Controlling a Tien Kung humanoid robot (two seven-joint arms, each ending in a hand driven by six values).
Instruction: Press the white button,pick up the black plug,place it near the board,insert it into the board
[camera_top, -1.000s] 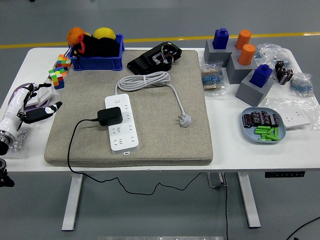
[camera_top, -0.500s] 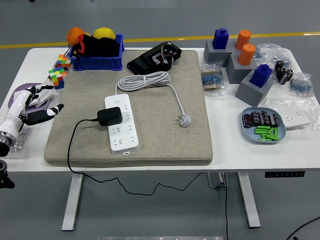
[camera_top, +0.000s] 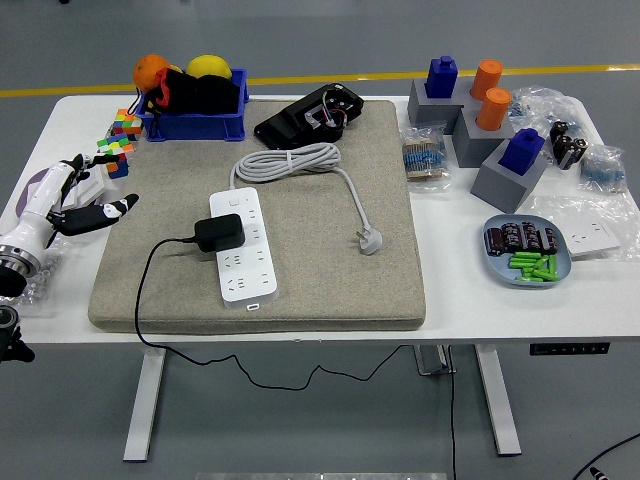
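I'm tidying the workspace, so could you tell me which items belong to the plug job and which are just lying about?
For the job: white power strip, black plug.

Lying about: blue bin, colour cubes, grey blocks, battery tray.

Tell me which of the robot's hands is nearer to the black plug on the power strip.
Left. The left hand hovers open at the table's left side, apart from the black plug, which sits in the white power strip. The right hand is not in view.
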